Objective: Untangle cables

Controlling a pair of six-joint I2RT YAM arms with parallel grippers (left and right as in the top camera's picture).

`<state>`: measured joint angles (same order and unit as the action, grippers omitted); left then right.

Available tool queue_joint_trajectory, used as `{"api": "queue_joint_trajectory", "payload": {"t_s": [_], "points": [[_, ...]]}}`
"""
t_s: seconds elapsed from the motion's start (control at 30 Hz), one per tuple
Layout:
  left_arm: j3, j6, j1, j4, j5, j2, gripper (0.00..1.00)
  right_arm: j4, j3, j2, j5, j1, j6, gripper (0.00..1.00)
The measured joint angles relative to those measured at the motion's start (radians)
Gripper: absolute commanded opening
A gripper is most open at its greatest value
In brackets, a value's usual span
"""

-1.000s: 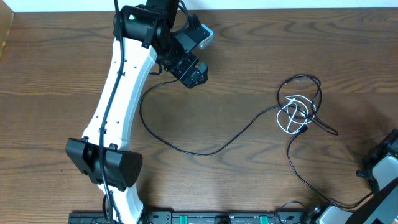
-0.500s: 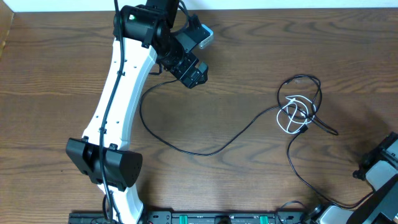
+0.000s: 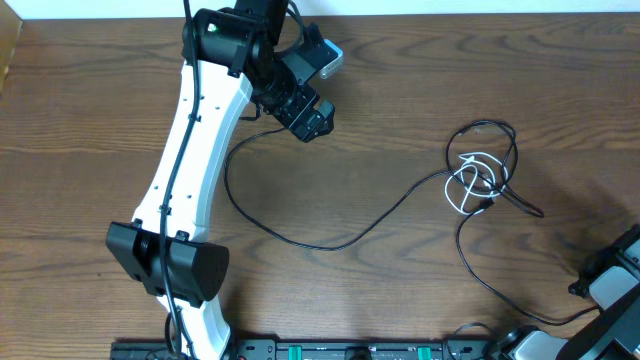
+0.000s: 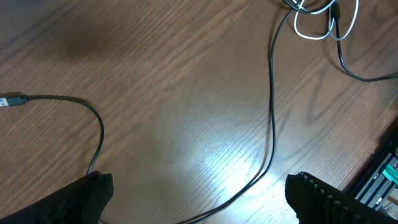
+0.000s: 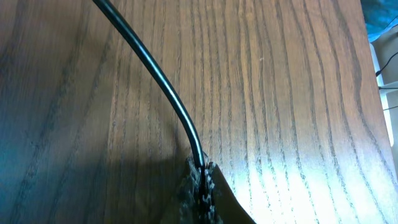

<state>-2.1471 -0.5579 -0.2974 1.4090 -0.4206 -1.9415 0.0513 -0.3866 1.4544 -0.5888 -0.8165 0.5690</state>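
Two cables lie unparted: the white cable (image 3: pixel 466 186) sits looped among the coils of the black cable (image 3: pixel 330 243) at the right of the wooden surface (image 3: pixel 400 90), so I judge the untangling barely begun. The right fingers (image 5: pixel 204 194) are clenched on the black cable, low at the right edge. The left fingers (image 4: pixel 90 196) stand spread wide, grasping nothing, above its far stretch. No container shows.

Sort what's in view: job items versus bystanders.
Job: black cable, held in the shut right gripper; white cable, looped in the tangle; left gripper, open and empty.
Bystanders: table; black rail with green fittings at the near edge.
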Motion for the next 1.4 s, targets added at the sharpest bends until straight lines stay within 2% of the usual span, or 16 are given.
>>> {"api": "queue_joint_trajectory", "payload": {"t_s": [0.27,0.6,0.8,1.0,1.17,1.4], "points": [[0.000,0.000,0.000,0.000,0.000,0.000,0.93,-0.084,0.010,0.002,0.059,-0.005,-0.039,0.01],[0.000,0.000,0.000,0.000,0.000,0.000,0.93,-0.040,-0.100,-0.045,0.391,-0.006,-0.094,0.02],[0.000,0.000,0.000,0.000,0.000,0.000,0.93,0.013,-0.291,-0.190,0.504,-0.006,-0.104,0.01],[0.000,0.000,0.000,0.001,0.000,0.000,0.93,-0.020,-0.473,-0.333,0.526,-0.006,-0.105,0.01],[0.001,0.000,0.000,0.005,0.000,0.000,0.93,-0.036,-0.603,-0.345,0.533,-0.014,-0.106,0.01],[0.014,0.000,0.000,0.005,0.000,0.000,0.93,-0.079,-0.696,-0.344,0.535,-0.082,-0.106,0.01]]}}
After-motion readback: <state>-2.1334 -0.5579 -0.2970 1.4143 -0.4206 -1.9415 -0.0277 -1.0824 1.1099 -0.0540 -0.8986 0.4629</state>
